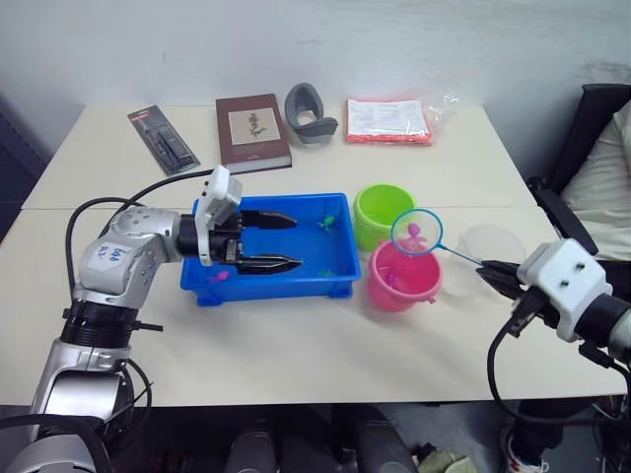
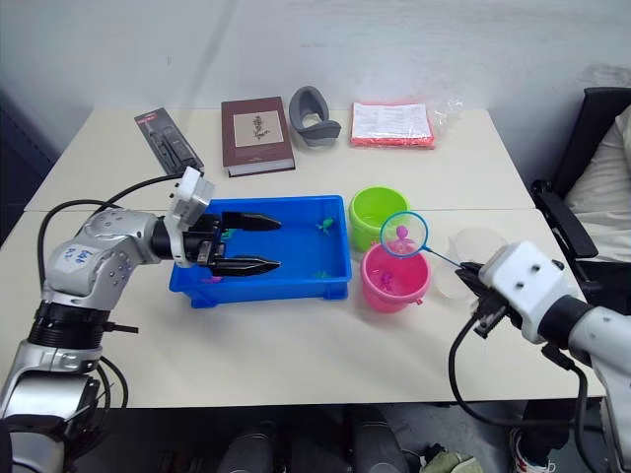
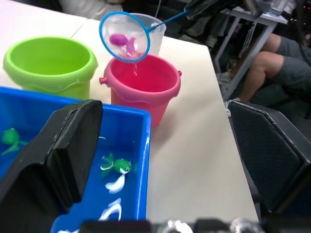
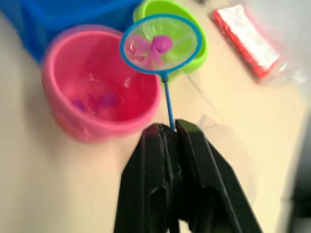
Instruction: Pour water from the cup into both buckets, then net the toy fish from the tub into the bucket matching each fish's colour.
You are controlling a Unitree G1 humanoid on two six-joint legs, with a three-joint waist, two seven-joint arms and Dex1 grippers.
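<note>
Two small round plastic pails are seen side by side on the pale table [image 1: 296,355], just right of the shallow bright blue plastic tub [image 1: 340,251]: the lime green bucket [image 1: 383,215] farther back, the bright pink bucket [image 1: 402,279] nearer. A small hand net with a round blue hoop [image 1: 417,233] is held over the pink bucket's rim, a pink toy fish [image 3: 119,40] lying in its mesh. The net's thin handle is clamped between the closed black fingers of the right gripper [image 4: 169,132]. Pink fish [image 4: 92,102] are seen inside the pink bucket. The left gripper [image 1: 286,241] is held over the tub with its fingers spread apart, nothing between them. Green fish [image 3: 116,165] lie in the tub. A clear plastic measuring jug [image 1: 485,251] stands just right of the pink bucket.
</note>
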